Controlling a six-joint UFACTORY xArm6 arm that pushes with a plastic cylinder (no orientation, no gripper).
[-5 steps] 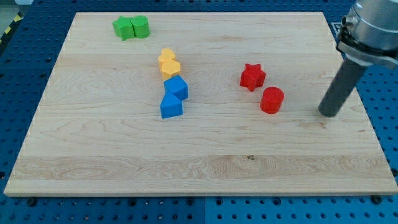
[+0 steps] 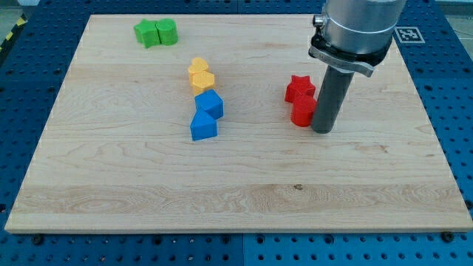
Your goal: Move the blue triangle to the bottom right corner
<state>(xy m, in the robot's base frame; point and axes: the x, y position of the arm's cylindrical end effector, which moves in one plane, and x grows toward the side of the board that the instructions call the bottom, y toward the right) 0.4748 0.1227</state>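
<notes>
Two blue blocks sit touching left of the board's middle. The lower one (image 2: 203, 127) looks like the blue triangle, and the upper one (image 2: 210, 103) is a blockier shape. My tip (image 2: 322, 130) is well to the right of them. It rests against the right side of the red cylinder (image 2: 302, 111), which touches the red star (image 2: 299, 88) just above it. The rod hides part of the cylinder's right edge.
Two yellow blocks (image 2: 200, 74) sit stacked in a line just above the blue ones. A green star-like block (image 2: 147, 33) and a green rounded block (image 2: 168, 31) sit at the board's top left. The wooden board (image 2: 244, 199) lies on a blue perforated table.
The rod has swept left from near the board's right edge. It has pushed the red cylinder left and slightly up until it touches the red star. The blue blocks have not moved.
</notes>
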